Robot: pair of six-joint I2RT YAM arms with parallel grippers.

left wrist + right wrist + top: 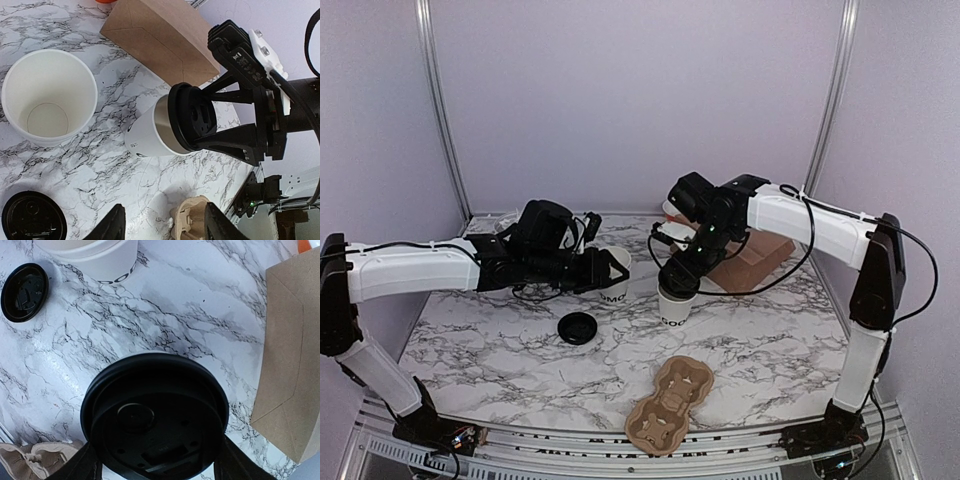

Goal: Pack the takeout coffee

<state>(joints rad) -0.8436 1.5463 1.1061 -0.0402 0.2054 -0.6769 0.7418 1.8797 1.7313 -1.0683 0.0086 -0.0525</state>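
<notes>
top external view: the right arm [800,220] arches high from its base, elbow up, forearm angled down so the right pincer [678,285] points at the table. its jaws are clamped on the black lid [155,412], which is just above the mouth of the cup [145,137] standing directly beneath. the left arm [410,270] lies low, stretched toward the middle. the left pincer [164,216] has its jaws apart and holds nothing. an open cup [50,97] stands just beside it. a loose lid [579,327] lies nearer the bases. the bag [752,258] is behind the right pincer, the carrier [670,405] well in front.
</notes>
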